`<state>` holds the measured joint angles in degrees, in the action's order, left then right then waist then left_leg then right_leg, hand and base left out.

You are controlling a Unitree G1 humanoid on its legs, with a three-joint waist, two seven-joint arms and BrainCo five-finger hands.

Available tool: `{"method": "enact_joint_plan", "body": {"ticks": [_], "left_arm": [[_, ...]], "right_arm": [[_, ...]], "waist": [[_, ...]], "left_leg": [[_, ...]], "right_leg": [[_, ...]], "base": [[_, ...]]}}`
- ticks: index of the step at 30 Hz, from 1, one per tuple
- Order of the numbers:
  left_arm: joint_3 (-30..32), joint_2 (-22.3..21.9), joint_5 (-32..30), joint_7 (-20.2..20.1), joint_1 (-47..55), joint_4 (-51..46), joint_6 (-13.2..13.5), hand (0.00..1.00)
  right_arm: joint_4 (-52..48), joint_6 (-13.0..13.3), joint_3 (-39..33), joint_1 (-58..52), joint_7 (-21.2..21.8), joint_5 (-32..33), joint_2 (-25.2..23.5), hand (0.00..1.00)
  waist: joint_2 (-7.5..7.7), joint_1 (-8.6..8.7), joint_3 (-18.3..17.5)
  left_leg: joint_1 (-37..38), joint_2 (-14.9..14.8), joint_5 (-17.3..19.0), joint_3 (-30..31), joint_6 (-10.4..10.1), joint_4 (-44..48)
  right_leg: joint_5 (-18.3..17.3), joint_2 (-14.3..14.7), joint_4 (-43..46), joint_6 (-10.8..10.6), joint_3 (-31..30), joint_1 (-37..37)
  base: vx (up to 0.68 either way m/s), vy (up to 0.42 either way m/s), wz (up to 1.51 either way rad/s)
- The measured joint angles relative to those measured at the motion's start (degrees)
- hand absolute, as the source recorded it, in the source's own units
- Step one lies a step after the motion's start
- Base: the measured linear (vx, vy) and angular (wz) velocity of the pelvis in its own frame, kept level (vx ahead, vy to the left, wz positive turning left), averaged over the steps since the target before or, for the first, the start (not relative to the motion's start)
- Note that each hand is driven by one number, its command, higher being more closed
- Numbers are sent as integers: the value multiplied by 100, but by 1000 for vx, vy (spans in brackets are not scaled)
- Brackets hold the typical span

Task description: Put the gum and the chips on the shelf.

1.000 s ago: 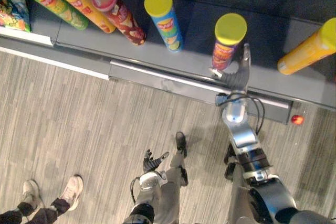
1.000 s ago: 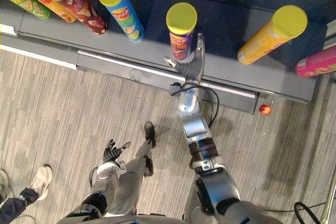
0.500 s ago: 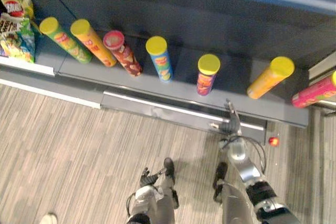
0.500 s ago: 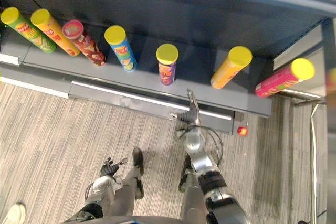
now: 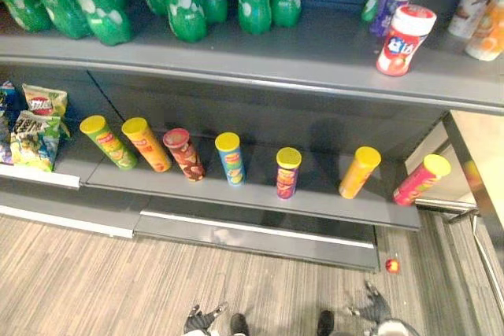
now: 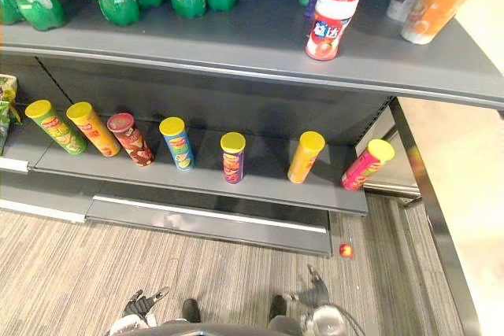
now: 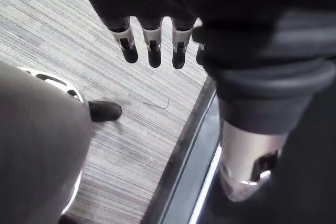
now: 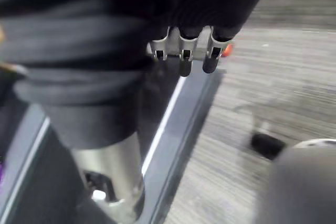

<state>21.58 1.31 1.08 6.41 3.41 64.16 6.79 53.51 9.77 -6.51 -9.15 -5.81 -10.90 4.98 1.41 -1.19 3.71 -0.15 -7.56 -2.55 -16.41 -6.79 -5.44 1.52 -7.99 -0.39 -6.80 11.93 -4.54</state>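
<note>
The purple chips can (image 5: 287, 172) stands upright on the lower shelf (image 5: 236, 198), at the centre of the eye view, in a row of chip cans (image 5: 146, 145); the red-and-white gum jar (image 5: 404, 39) stands on the upper shelf (image 5: 236, 57) toward 1 o'clock, just in front of a purple-lidded jar (image 5: 391, 1).

Neither item is in a hand. The left hand (image 5: 203, 320) hangs at 6 o'clock, fingers (image 7: 152, 45) straight and apart, holding nothing; the right hand (image 6: 313, 293) hangs toward 5 o'clock, fingers (image 8: 181, 59) straight and apart, likewise empty. Judged from this layout, both items are placed.

Hazards: a small red ball (image 5: 392, 265) lies on the floor (image 5: 94, 281) just beside the shelf base (image 5: 252, 238) at 5 o'clock, near the right hand; a step that way could roll over it. Any reach to the lower shelf could topple a neighbouring can, since the cans stand near each other.

Clearance: the upper shelf's front edge overhangs the lower shelf, limiting entry from above; the widest gap lies between the purple can and the orange can (image 5: 359, 171); open floor extends toward 7 o'clock.
</note>
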Motion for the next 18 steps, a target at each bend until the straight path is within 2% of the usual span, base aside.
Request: {"method": "enact_joint_plan", "body": {"ticks": [5,10,18], "left_arm": [[265,-6,112,-117,53,175,-49,0],[349,-18,236,-293,85,212,-117,0],[326,13,555,-424,85,367,-197,0]], "right_arm": [[1083,-214,-772,5,9,498,-57,0],[1397,-429,-1355,0,119,1310,-125,0],[1718,-498,-1932,50,145,2138,-210,0]], "waist": [[-24,98,-146],[-66,115,-213],[-86,133,-265]], "left_leg": [[165,16,76,-8,-1,-30],[282,62,103,60,17,-39],[299,82,104,243,18,-44]], "right_leg": [[1,17,-123,-3,17,210],[3,-20,-199,-11,91,403],[-35,-38,-300,-22,305,583]], "base": [[48,-8,-1],[35,1,7],[8,-4,11]]}}
